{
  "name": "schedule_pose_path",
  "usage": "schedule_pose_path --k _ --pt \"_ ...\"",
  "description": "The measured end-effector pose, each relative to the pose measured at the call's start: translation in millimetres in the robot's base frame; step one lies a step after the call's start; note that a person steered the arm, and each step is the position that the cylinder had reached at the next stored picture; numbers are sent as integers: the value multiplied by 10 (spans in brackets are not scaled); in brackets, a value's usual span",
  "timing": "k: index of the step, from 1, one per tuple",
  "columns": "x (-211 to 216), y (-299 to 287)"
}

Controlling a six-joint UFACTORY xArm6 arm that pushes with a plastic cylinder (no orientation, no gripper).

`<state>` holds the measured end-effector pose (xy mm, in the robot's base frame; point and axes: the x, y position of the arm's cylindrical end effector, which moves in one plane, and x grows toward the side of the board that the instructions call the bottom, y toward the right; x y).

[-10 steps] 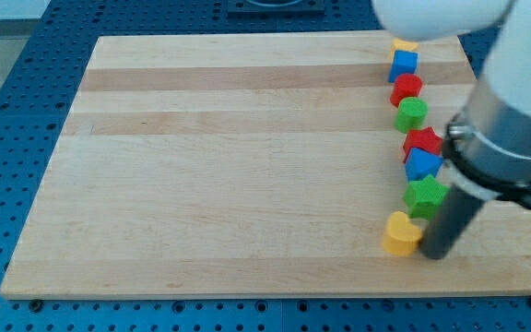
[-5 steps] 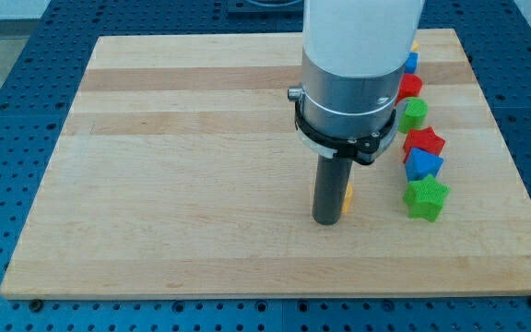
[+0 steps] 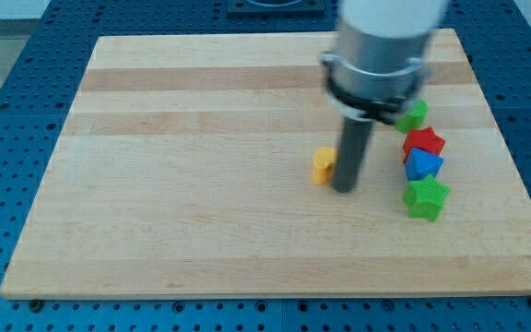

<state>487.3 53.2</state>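
Note:
My tip (image 3: 344,187) rests on the board right of centre, just to the right of a small yellow block (image 3: 323,165), close to it or touching. Further to the view's right runs a column of blocks: a green one (image 3: 414,115) partly behind the arm, a red star (image 3: 424,142), a blue block (image 3: 422,164) and a green star (image 3: 426,197). The arm's body hides the blocks higher in that column.
The wooden board (image 3: 201,166) lies on a blue perforated table (image 3: 7,111). The column of blocks stands near the board's right edge.
The rod swept from the board's lower right towards the centre, carrying the yellow block left and up. It then shifted to the block's right side and a little up.

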Motion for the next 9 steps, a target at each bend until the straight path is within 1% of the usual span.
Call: schedule_pose_path --k 1,3,4,7,8,9 --pt "-571 -251" --pt "-1248 -327" --pt "-1760 -727" --pt "-1882 -104" --pt "-2165 -441" --pt "-2230 -1294"
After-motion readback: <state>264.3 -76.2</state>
